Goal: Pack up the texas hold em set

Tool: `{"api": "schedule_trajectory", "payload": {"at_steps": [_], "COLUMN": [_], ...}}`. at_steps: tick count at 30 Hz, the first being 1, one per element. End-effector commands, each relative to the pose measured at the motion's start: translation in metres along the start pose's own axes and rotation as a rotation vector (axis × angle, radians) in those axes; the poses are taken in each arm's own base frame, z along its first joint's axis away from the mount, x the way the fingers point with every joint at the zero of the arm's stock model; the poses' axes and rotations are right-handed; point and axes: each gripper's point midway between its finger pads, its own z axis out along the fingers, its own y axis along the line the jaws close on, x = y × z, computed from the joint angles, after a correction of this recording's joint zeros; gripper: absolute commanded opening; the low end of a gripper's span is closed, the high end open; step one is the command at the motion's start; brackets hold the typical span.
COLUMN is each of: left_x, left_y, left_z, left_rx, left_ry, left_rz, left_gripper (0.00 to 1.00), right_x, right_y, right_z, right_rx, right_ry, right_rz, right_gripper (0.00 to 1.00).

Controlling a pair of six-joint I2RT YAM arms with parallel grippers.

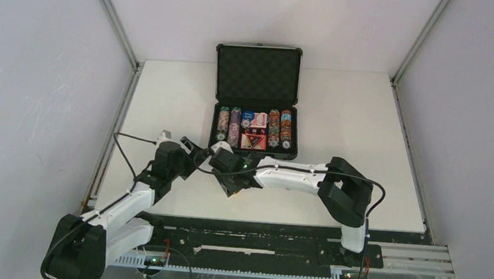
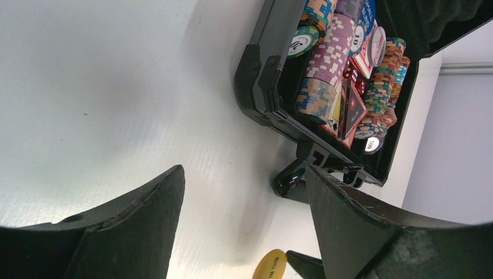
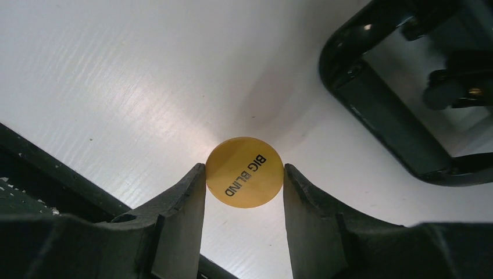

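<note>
While the left gripper point(image 2: 244, 171) hangs with its fingers spread wide and nothing between them, just off the front left corner of the briefcase point(image 1: 257, 74), the right gripper point(image 3: 244, 170) pinches a round yellow button point(image 3: 245, 172) by its edges, just in front of the briefcase's handle point(image 3: 378, 110). Black letters on the button read BIG BLIND. The briefcase is black, its foam-lined lid standing upright, and it sits on the white table point(image 1: 364, 135). Inside lie rows of multicoloured chips point(image 1: 223, 124) on either side of red card boxes point(image 1: 254, 140) and tiny red dice point(image 2: 352, 74).
</note>
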Motion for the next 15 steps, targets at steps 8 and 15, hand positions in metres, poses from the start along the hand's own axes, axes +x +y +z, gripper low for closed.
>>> {"api": "schedule_trajectory", "payload": {"at_steps": [8,15], "left_x": [0.003,0.005], "left_y": [0.000,-0.001], "left_z": [0.004,0.006], "left_rx": [0.023,0.029], "left_ry": [0.010,0.023], "left_rz": [0.001,0.006], "left_gripper": [0.80,0.80], "right_x": [-0.048,-0.070], "right_y": [-0.049,-0.081], "right_z": [-0.037,-0.045], "right_rx": [0.028,0.063], "right_ry": [-0.126,-0.166], "right_rz": [0.055,0.090], "right_gripper": [0.50,0.50]}}
